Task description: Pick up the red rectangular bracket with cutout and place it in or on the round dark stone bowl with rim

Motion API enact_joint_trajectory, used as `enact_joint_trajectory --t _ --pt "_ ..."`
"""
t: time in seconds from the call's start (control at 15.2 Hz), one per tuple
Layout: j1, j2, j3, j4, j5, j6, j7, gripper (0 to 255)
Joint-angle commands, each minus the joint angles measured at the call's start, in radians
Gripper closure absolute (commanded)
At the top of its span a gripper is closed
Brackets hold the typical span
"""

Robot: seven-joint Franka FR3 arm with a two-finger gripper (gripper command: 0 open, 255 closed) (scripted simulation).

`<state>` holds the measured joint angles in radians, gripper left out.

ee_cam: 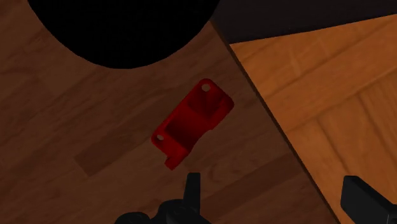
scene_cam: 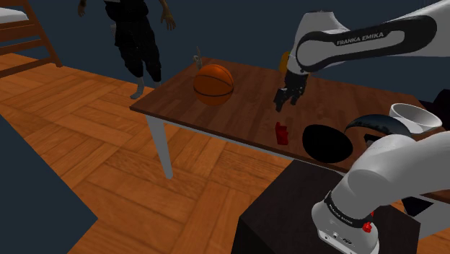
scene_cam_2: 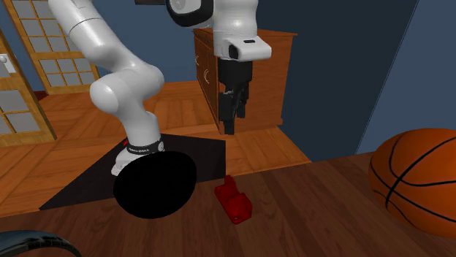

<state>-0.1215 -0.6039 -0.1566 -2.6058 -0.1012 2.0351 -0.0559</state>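
Two black fingers (ee_cam: 192,186) of the gripper (ee_cam: 275,186) stand nearest to the wrist camera, wide apart and with nothing between them (they hold nothing). One finger hangs over the dark wooden table (ee_cam: 76,146), the other over the lighter floor (ee_cam: 331,95) beyond the table's edge. The red bracket (ee_cam: 191,122) lies on the table just ahead of the first finger, so it is not in the gap but off to that finger's side. Its long axis runs slanted against the line that joins the two fingers, neither along it nor square to it, with one small hole at each end.

In the second exterior view, from left to right: the round black bowl (scene_cam_2: 155,182), then the bracket just beside it but apart, near the table's edge, with the gripper hanging above it and well clear, then the basketball (scene_cam_2: 416,179) far to the right.

I judge that the coming move turns on this offset: the hand must shift sideways toward the finger over the table until the bracket sits between the fingers, turn so that they close across the narrow width, and then descend.
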Motion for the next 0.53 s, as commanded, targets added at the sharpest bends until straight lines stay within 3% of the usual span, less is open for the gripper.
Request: enact_joint_trajectory --t 0.0,0.46 --pt "-0.018 0.048 -0.017 -0.030 -0.009 0.083 0.014 0" --pt "-0.073 0.263 -0.081 -0.074 -0.023 0.351 0.051 0"
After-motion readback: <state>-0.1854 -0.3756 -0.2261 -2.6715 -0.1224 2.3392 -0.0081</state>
